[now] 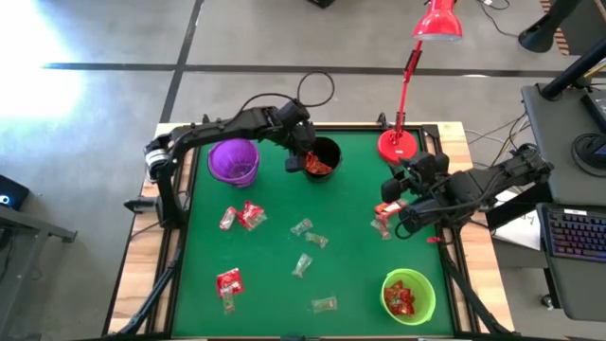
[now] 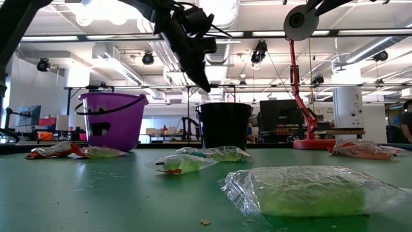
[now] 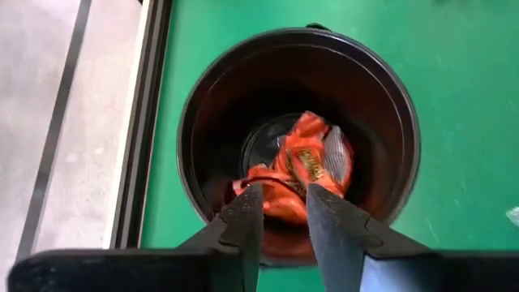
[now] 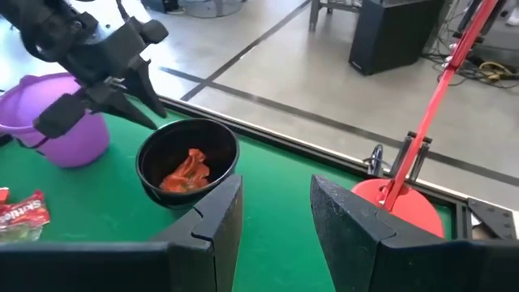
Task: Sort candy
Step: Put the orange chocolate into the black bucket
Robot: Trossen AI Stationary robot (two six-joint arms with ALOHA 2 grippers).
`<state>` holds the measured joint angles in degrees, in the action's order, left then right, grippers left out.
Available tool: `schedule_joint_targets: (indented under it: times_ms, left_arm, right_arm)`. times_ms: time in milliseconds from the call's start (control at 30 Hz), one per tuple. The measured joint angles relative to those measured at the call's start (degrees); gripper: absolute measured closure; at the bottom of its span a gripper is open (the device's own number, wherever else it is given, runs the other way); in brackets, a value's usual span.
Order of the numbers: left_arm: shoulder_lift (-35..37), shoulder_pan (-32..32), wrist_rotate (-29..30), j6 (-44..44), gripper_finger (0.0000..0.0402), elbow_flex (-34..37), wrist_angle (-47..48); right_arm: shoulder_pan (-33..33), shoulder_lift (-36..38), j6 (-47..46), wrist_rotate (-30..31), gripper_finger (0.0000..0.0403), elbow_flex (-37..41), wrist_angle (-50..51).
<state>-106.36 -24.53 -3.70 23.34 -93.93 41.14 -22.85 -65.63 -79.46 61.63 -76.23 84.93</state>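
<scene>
My left gripper (image 3: 284, 217) hangs open over the near rim of the black cup (image 3: 195, 97), pointing down into it. Orange-red candy (image 3: 304, 162) lies on the cup's bottom, below the fingertips and apart from them. From the high view the left gripper (image 1: 301, 163) sits at the table's far middle. My right gripper (image 4: 276, 215) stands open and high over the table's right side (image 1: 396, 203), with nothing between its fingers. More candy lies flat on the green mat: red pieces (image 1: 248, 216) (image 1: 228, 282) and pale ones (image 1: 301, 227) (image 1: 303, 265) (image 1: 324, 304).
A purple cup (image 1: 234, 161) stands left of the black cup. A green cup (image 1: 408, 296) with red candy stands at the near right. A red desk lamp (image 1: 398, 145) stands at the far right corner. Red and pale candy (image 1: 383, 220) lies under my right gripper.
</scene>
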Motion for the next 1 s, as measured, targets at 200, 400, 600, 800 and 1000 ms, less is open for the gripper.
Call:
schedule_joint_targets:
  times_ms: [200,400,600,800,1000]
  left_arm:
    - [3.83,1.00,0.02,-0.24,0.0316,-1.90,11.69]
    - [7.79,1.70,-2.48,-1.41,0.0316,-2.01,23.52]
    - [12.08,4.35,-4.69,-3.13,0.0316,-1.97,30.58]
    - [17.91,8.28,-4.99,-5.93,0.0325,-0.36,33.63]
    - [25.98,10.62,-4.97,-13.29,0.0329,9.60,31.39]
  right_arm:
    - [1.14,-0.02,3.37,-0.04,0.0266,-0.02,-0.54]
    - [1.33,-0.07,8.62,-2.43,0.0266,0.90,-6.82]
    - [1.51,-0.58,24.71,-9.63,0.0273,2.20,-24.91]
    - [2.40,-3.74,32.34,-9.46,0.0289,2.34,-36.75]
    - [4.54,-6.85,31.88,-9.16,0.0293,2.36,-40.31]
